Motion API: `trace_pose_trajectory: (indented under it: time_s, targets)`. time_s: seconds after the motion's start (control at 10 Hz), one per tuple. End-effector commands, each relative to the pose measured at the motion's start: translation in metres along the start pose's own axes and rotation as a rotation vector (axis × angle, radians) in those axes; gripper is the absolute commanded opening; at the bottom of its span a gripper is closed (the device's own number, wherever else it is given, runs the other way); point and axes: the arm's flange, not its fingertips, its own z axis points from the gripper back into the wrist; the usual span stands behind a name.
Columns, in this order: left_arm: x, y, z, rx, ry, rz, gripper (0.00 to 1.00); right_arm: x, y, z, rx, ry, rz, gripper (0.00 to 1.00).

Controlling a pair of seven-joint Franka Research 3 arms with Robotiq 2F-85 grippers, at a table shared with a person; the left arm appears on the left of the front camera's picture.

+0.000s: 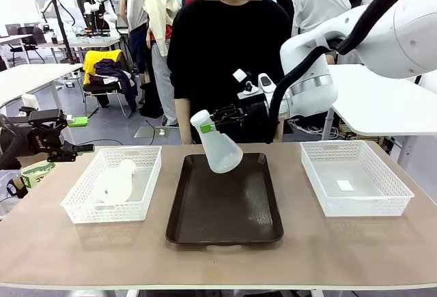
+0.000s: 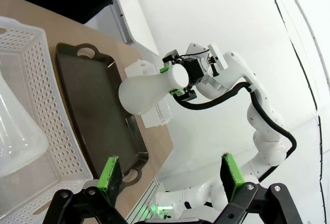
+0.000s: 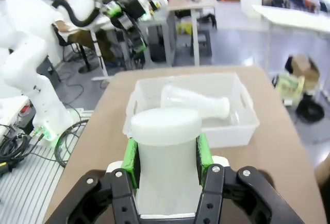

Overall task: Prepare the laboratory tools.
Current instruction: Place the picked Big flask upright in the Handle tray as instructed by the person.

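Tan tabletop (image 1: pixel 102 256) carries a dark tray (image 1: pixel 225 208); right hand (image 1: pixel 207 126) clamps a flask (image 1: pixel 222 151) above it, left hand (image 2: pixel 170 175) unclenched.

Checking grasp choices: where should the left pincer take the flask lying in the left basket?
Probably by the neck, from above: the flask lies on its side in the basket, and its neck is far slimmer than its base.

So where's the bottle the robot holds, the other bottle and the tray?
held flask (image 1: pixel 222 150): front view, its wide body.
other flask (image 1: pixel 115 182): front view, its body.
tray (image 1: pixel 225 208): front view, bare floor.
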Motion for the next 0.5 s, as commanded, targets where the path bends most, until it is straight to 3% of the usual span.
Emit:
trace_pose_trajectory:
  time_s: [0.0,0.4]
  targets:
    - [0.001,0.0,-0.001,-0.026,-0.025,-0.008,1.0,-0.019,0.002,0.006,0.031,-0.115,0.059,0.0]
    - [0.001,0.0,-0.001,-0.026,-0.025,-0.008,1.0,-0.053,-0.016,0.003,0.025,-0.252,0.122,0.0]
